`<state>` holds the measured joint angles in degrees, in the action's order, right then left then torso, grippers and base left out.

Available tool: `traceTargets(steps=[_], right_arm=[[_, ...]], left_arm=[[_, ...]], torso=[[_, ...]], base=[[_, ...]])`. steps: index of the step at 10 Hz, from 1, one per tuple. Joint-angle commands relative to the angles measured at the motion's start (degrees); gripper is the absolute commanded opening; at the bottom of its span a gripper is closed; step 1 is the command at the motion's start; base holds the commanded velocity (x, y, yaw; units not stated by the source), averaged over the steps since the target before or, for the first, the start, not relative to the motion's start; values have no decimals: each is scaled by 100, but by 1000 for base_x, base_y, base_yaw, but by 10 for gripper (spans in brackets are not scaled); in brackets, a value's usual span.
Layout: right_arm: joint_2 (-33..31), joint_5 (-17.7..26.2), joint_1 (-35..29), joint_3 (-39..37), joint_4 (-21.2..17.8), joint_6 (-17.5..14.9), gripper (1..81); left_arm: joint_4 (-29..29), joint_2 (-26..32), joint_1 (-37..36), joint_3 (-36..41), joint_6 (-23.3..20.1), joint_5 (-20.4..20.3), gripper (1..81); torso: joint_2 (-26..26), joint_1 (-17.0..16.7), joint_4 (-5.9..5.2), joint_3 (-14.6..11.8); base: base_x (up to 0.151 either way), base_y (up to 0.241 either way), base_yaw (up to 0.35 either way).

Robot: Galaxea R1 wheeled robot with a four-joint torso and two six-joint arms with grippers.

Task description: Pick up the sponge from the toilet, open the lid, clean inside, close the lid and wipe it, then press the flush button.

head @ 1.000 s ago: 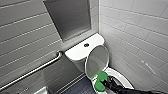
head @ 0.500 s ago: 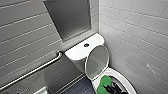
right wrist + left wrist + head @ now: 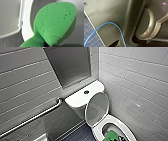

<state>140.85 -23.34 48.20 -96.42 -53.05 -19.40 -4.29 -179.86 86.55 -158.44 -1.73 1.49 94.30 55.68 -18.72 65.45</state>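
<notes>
**Sponge is over the bowl, lid's up**

The right gripper [image 3: 46, 44] has its fingers pinched tight on the bright green flat foam sponge [image 3: 55, 23], held over the bowl of the white glossy ceramic toilet [image 3: 100, 130]. The white oval hinged lid [image 3: 97, 108] stands open against the tank, with the small dark round flush button [image 3: 86, 92] on the tank top. There's a metal grab bar [image 3: 32, 118] on the grey-tiled wall.

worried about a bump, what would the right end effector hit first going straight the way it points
Probably the inside wall of the toilet bowl: the sponge held in the right end effector leads into it. How near they are is unclear.
</notes>
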Motion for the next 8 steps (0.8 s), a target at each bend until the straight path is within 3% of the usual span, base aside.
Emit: traceTargets(steps=[1,6,8], right_arm=[[-853,-214,256,949,374,-38,10],[-2092,-786,906,1996,910,49,10],[-2594,-944,1109,2365,946,103,10]], left_arm=[[-19,28,130,-20,-47,502,811],[-19,20,121,-20,-55,502,811],[-19,20,121,-20,-55,493,811]], torso=[[0,0,0,0],[0,0,0,0],[0,0,0,0]], base=[[0,0,0],[0,0,0],[0,0,0]])
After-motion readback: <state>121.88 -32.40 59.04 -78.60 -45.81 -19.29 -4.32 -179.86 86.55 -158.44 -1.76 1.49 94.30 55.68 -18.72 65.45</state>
